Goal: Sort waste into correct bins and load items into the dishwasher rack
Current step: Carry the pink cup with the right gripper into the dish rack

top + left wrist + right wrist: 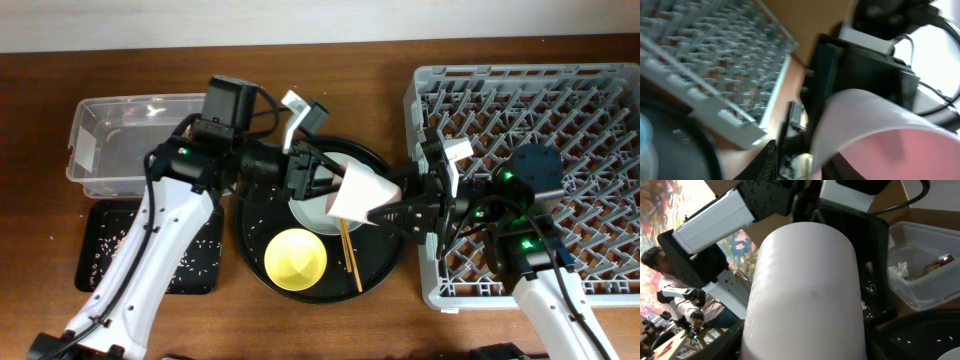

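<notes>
Left arm [150,250] stretches up from the bottom-left corner and bends at the elbow, with the left end effector [330,180] pointing right. The right arm [545,290] does the mirror thing from bottom right, so the right end effector [388,207] meets it nearly tip to tip mid-surface. Right one's clamped on the pink cup [358,195]; the left wrist view is too blurry to tell if its jaws are gripping or parted.

My overhead view is evenly lit and sharp; my left wrist view smears the rack [715,65], glare at 2 o'clock.
</notes>
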`<state>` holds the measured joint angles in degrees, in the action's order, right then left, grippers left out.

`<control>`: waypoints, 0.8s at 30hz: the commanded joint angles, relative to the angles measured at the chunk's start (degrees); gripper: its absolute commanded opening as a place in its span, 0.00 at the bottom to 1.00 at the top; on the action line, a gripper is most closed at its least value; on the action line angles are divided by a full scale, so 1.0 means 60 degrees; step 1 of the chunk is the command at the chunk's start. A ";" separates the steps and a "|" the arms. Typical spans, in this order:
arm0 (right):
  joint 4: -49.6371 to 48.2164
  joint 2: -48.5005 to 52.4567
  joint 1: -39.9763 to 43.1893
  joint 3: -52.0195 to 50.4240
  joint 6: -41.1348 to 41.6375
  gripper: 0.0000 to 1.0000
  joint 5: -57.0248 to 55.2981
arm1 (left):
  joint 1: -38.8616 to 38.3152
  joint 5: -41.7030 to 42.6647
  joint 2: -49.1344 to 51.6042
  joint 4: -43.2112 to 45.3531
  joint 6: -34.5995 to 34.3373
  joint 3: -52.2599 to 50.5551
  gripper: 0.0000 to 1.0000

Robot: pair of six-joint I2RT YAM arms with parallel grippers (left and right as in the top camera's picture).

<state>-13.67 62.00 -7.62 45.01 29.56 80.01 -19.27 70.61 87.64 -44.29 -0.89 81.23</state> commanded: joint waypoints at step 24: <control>-0.0047 0.0867 0.3228 0.0525 0.0656 0.61 -0.3810 | 0.2237 -0.3246 0.0018 -0.1064 0.0087 0.0058 0.29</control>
<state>-13.74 65.28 9.50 45.21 33.06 60.60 -6.02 53.60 87.70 -50.43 -0.86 81.23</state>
